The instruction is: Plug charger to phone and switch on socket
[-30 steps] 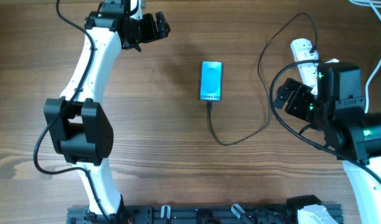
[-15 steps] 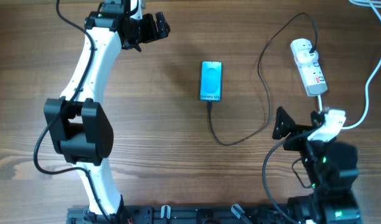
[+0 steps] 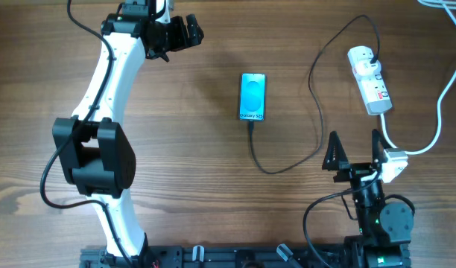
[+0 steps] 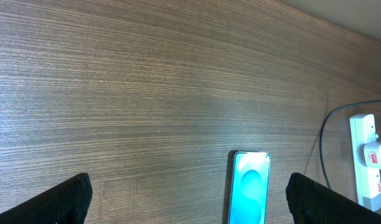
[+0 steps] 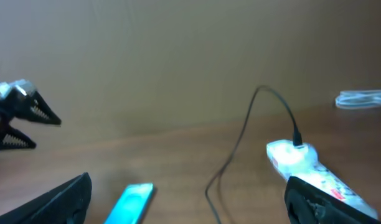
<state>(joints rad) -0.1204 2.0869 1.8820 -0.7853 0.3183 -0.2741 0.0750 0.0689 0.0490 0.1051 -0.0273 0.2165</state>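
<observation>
Charger (image 5: pixel 260 89) meets socket (image 5: pixel 302 163); phone (image 5: pixel 133 202) lies apart, left.

Cyan phone (image 3: pixel 252 97) w/ charger (image 3: pixel 271 171); socket (image 3: pixel 369 80) rt.

The phone (image 3: pixel 252 97) is showing a white strip (image 3: pixel 252 115) along the near edge of its cyan screen; in the overhead view that strip is reading "Galaxy S25"; in the left wrist view the phone (image 4: pixel 248 196) is running off the bottom of the frame, so the strip is not showing; in the right wrist view it is appearing only as a blurred cyan slab; the socket (image 3: pixel 369 80) is showing touches of red on its white face, too small or blurred to be reading as letters or numbers in any view.
</observation>
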